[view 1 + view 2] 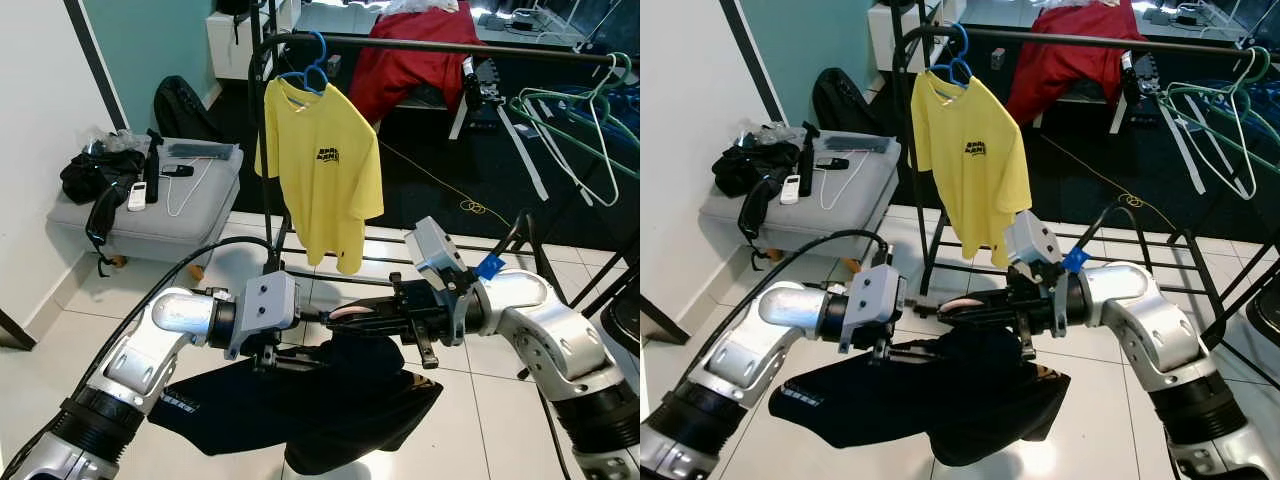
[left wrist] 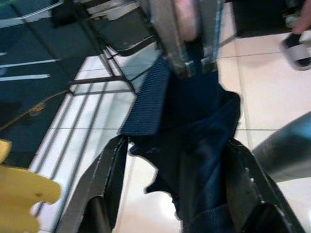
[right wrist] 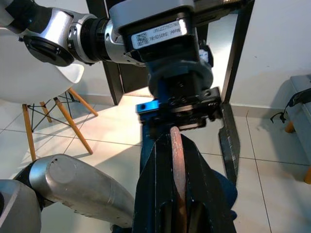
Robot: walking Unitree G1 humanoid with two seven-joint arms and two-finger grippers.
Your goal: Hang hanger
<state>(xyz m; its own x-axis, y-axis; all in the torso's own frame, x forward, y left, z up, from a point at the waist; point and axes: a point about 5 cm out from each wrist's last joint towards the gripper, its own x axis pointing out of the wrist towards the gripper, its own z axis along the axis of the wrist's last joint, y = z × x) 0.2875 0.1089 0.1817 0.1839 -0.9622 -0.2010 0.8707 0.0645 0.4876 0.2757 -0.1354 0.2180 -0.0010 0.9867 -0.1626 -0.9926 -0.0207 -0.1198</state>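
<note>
A dark navy T-shirt hangs low over the tiled floor between my two grippers. My right gripper is shut on a pinkish-brown hanger, whose tip pokes out toward my left arm at the shirt's ribbed collar. Just below it, my left gripper has its fingers spread apart, with bunched shirt cloth between them. Behind stands a black clothes rail. A yellow T-shirt hangs from it on a blue hanger.
Empty green hangers dangle at the rail's right end. A grey ottoman with bags and remotes stands at the left wall. A red garment drapes over a chair behind the rail. The rack's lower bars cross the floor ahead.
</note>
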